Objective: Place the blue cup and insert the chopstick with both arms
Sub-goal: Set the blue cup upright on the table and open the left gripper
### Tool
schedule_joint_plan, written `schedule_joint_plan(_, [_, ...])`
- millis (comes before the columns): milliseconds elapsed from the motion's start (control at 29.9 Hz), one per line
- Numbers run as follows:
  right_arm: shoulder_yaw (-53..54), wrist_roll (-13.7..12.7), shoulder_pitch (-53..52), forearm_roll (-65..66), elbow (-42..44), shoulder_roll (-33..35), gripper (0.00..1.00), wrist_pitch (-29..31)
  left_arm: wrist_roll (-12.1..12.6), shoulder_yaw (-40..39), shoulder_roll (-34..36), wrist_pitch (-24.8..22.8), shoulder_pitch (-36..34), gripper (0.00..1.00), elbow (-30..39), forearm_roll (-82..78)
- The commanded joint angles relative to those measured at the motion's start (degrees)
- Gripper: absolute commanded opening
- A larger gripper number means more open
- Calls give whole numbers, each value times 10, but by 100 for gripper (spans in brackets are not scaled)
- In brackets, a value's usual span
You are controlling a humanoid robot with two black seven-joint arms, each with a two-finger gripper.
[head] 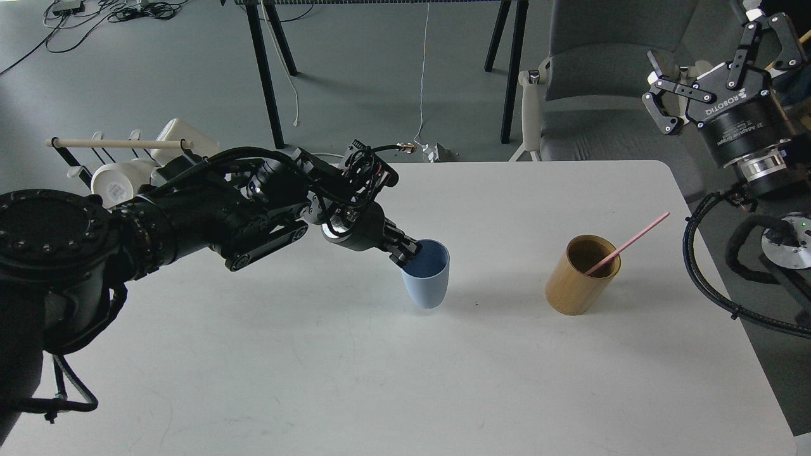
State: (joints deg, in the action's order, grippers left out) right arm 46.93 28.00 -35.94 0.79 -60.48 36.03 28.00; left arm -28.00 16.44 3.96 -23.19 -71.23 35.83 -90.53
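The pale blue cup [428, 282] stands upright near the middle of the white table [317, 367]. My left gripper [408, 251] reaches in from the left and is shut on the cup's left rim. The pink chopstick [628, 243] leans to the right inside a tan bamboo cylinder [580, 277] on the right of the table. My right gripper [719, 54] is open and empty, raised beyond the table's right edge, well above and to the right of the chopstick.
A black wire rack with a pale wooden rod [114, 144] and white mugs [117, 180] stands at the table's far left, behind my left arm. A grey chair [602, 82] is behind the table. Black cables [716, 278] hang by the right edge.
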Motion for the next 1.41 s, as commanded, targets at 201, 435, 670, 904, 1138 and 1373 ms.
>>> schedule_joint_plan(201, [0,0,0,0,-3,3,93,0,0,0,1,0,3,0,-2,0])
schedule_joint_plan(435, [1,0,0,0,-2,2,95,0,0,0,-1,2,19,0,-22,0])
schedule_joint_plan(670, [4,0,0,0,-1,0,95,0,0,0,0,2,19,2,-23,0])
schedule_joint_plan(904, [4,0,1,0,-1,0,96,0,0,-2,1,-3,14,9,-18,3])
schedule_joint_plan(1138, [4,0,1,0,-2,2,98,0,0,-3,3,-5,15,15,-16,7])
schedule_joint_plan(1373, [4,0,1,1,-2,2,98,0,0,-5,4,-5,15,18,-15,8])
